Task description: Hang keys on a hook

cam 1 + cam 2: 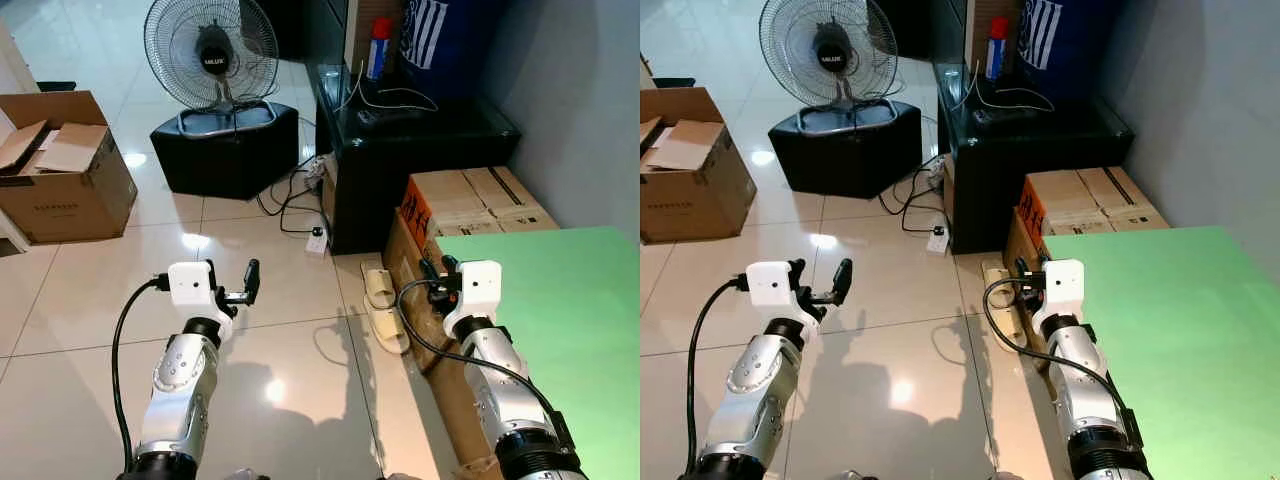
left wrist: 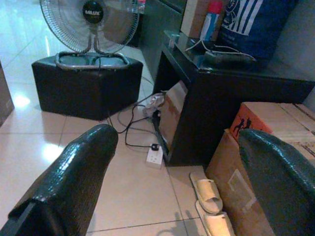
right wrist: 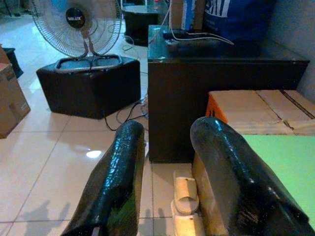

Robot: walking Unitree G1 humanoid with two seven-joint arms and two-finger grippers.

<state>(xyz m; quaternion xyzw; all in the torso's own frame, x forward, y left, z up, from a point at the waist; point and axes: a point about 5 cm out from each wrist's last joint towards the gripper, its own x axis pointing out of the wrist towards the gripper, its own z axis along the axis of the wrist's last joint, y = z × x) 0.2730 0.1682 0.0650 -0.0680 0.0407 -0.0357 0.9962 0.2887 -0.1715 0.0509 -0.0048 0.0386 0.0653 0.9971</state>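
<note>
My left gripper (image 1: pixel 232 285) is held out over the tiled floor, open, its two black fingers (image 2: pixel 74 182) wide apart with nothing between them. My right gripper (image 1: pixel 438 270) is raised beside the edge of a green surface (image 1: pixel 560 320), above the side of a cardboard box. It is open too, and its fingers (image 3: pixel 118 177) hold nothing. Both grippers point toward the black cabinet (image 1: pixel 400 150) and the fan (image 1: pixel 212 50).
The fan stands on a black ottoman (image 1: pixel 225 150). The black cabinet carries a spray can (image 1: pixel 379 45), a blue bag and cables. Cardboard boxes (image 1: pixel 475 200) sit beside it, and another box (image 1: pixel 60 165) is at the left. Slippers (image 1: pixel 384 305) and a power strip (image 1: pixel 317 240) lie on the floor.
</note>
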